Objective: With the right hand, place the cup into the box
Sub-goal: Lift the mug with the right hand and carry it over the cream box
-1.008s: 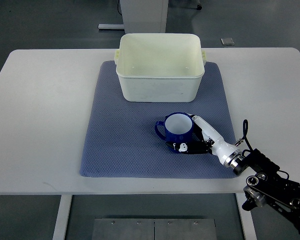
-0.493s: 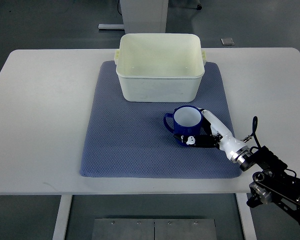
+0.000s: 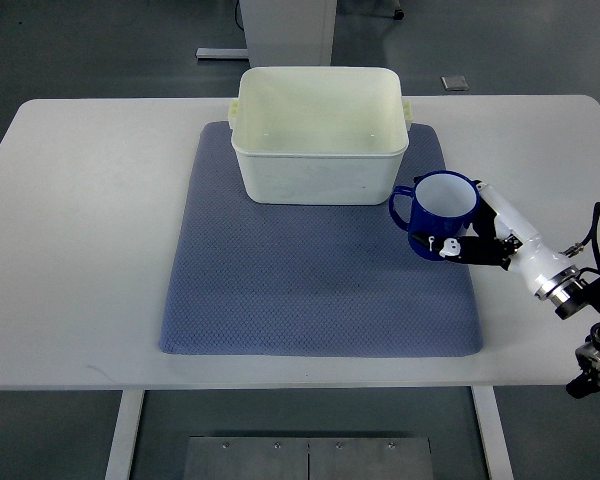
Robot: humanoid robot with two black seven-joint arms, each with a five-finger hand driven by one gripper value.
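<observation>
Top view shows my right hand [image 3: 472,238] wrapped around the blue cup [image 3: 439,213], white fingers [image 3: 502,214] along its far side and the dark thumb part pressing its near side. The cup is upright, its white inside facing up and its handle pointing toward the picture's left. It appears to be lifted off the surface, though from this steep angle I cannot be sure how clear it is. It sits over the right edge of the grey-blue mat [image 3: 310,270], just beside the front right corner of the cream box [image 3: 320,175], outside it and not touching as far as I can see. The box stands open on the far part of the mat, which lies on the white table [image 3: 80,250]. My right forearm runs out to the lower right edge, where dark joints and a cable show.
</observation>
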